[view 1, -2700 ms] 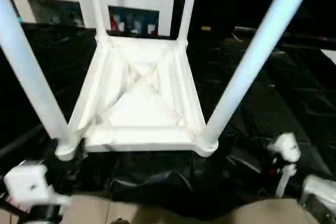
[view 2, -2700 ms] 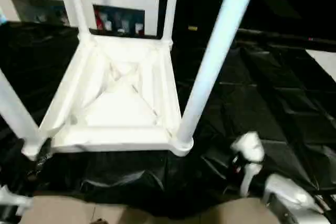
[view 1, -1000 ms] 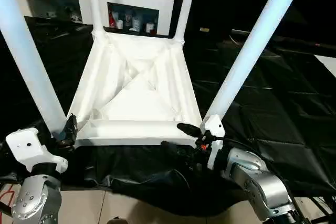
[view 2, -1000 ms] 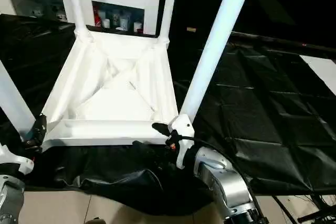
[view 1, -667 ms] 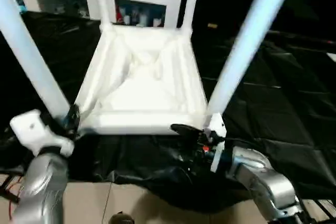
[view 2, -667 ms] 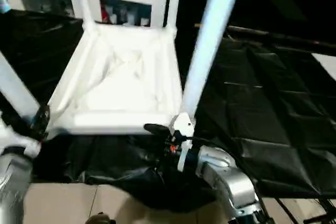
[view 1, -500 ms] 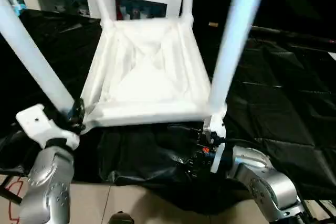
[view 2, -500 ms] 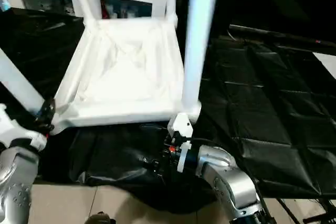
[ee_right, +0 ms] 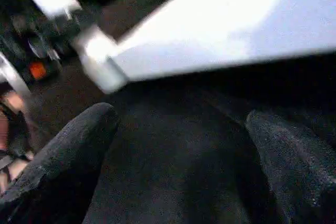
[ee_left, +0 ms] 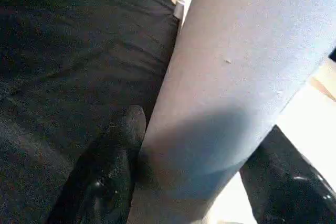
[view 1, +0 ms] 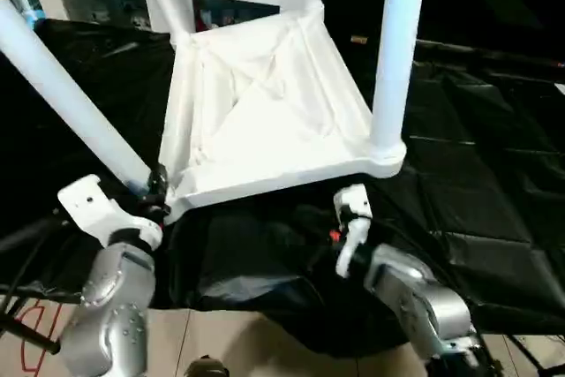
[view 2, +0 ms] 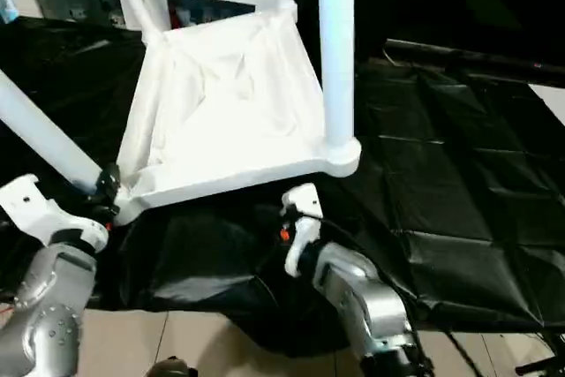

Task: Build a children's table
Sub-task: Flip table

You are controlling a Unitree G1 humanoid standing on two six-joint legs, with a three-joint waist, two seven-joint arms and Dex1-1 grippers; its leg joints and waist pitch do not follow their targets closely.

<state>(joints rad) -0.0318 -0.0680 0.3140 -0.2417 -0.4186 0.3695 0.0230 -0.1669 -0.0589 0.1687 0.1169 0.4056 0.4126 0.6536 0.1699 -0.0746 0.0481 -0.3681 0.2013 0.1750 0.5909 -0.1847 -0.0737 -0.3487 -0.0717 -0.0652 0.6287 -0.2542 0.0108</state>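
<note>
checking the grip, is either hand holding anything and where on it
The left hand grips the table's near-left leg low, near the tabletop; the right hand is open, holding nothing.

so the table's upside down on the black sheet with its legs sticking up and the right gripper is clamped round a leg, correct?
Not quite: the left gripper is the one clamped round a leg, as the left wrist view shows. The right gripper is open below the tabletop, holding nothing. The table is upside down on the black sheet, legs up.

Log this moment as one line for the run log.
table: upside down, legs up | left gripper: shut on near-left leg | right gripper: open, under near-right corner
</note>
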